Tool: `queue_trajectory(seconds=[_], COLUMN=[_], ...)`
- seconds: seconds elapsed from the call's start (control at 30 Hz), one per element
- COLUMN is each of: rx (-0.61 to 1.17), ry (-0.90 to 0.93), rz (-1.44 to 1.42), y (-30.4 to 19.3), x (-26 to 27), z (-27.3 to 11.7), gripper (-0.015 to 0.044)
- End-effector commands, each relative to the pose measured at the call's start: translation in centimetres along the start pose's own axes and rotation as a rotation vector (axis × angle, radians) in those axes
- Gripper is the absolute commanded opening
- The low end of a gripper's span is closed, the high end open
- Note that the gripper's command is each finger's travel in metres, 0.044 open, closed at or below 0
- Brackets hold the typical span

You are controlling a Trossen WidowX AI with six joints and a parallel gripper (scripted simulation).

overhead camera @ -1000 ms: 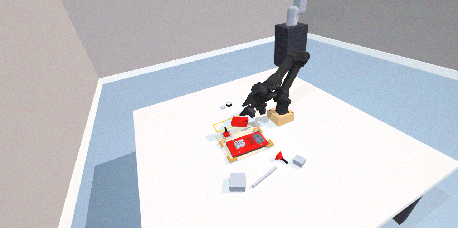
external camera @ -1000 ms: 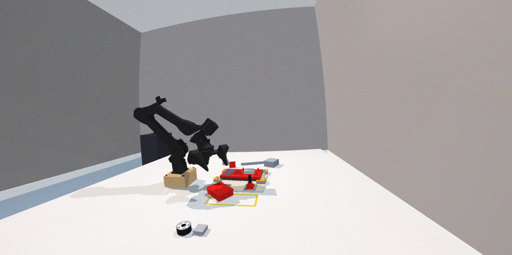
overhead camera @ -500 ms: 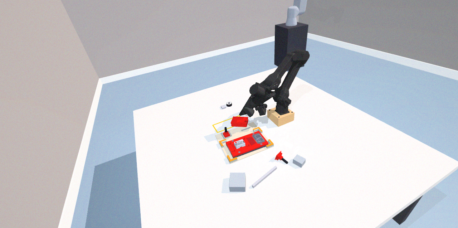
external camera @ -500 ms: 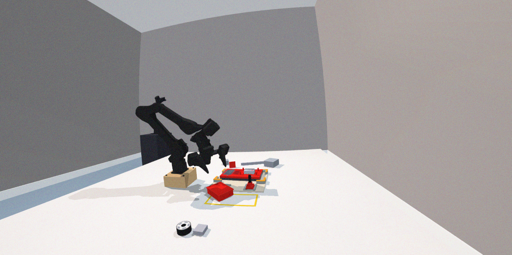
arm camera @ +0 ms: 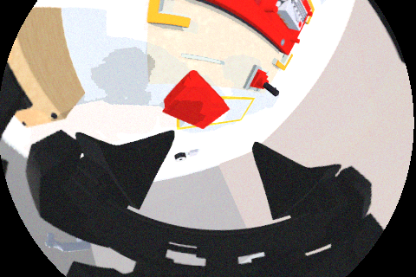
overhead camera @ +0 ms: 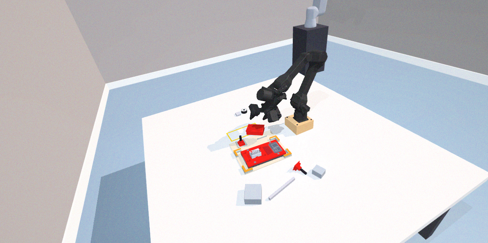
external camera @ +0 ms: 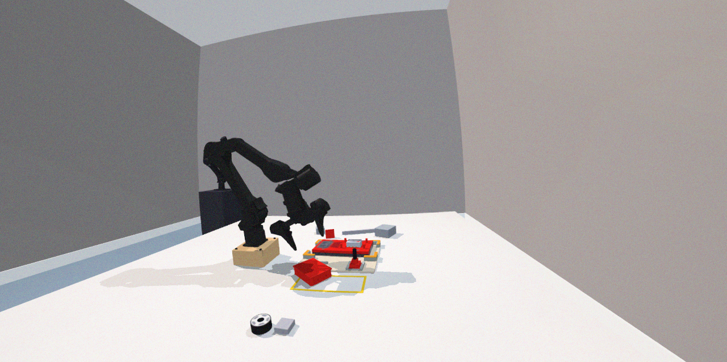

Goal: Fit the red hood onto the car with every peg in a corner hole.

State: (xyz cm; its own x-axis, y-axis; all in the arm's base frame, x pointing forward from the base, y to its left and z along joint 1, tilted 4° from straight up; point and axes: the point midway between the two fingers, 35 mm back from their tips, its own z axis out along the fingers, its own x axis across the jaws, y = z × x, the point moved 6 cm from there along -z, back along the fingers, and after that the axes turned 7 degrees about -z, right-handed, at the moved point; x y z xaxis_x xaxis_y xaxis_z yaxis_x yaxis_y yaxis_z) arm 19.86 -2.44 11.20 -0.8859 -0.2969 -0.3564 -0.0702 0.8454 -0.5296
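White table (overhead camera: 358, 173) (external camera: 152, 319), grey walls. Claw (overhead camera: 258, 118) (external camera: 308, 242) (arm camera: 215, 140) is wide and holding nothing; red hood (overhead camera: 255, 129) (external camera: 312, 272) (arm camera: 197, 100) sits below, partly over the yellow outline (overhead camera: 235, 139) (external camera: 363, 284) (arm camera: 247, 110), near the jig (overhead camera: 244, 170) (external camera: 377, 255) (arm camera: 173, 22). Looks skewed to me, so an off-angle squeeze could spin it or knock the jig.

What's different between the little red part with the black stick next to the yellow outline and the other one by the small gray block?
The near-outline part stands with its stick up; the far part lies tipped over, stick down on the table. The near-outline part sits in a gray-edged holder; the far part has none. Both are red.
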Motion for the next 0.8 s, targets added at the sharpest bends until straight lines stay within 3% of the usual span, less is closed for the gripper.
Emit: queue_trajectory(seconds=[0.0,0.4,0.77], rx=[-0.094,-0.022,0.158], ry=[0.288,0.532,0.750], rz=[0.894,1.520,2.078], y=[-2.3,-3.8,-5.1], x=[-2.4,-3.3,-3.8], z=[1.3,2.5,3.5], gripper=[0.0440,0.0440,0.0440])
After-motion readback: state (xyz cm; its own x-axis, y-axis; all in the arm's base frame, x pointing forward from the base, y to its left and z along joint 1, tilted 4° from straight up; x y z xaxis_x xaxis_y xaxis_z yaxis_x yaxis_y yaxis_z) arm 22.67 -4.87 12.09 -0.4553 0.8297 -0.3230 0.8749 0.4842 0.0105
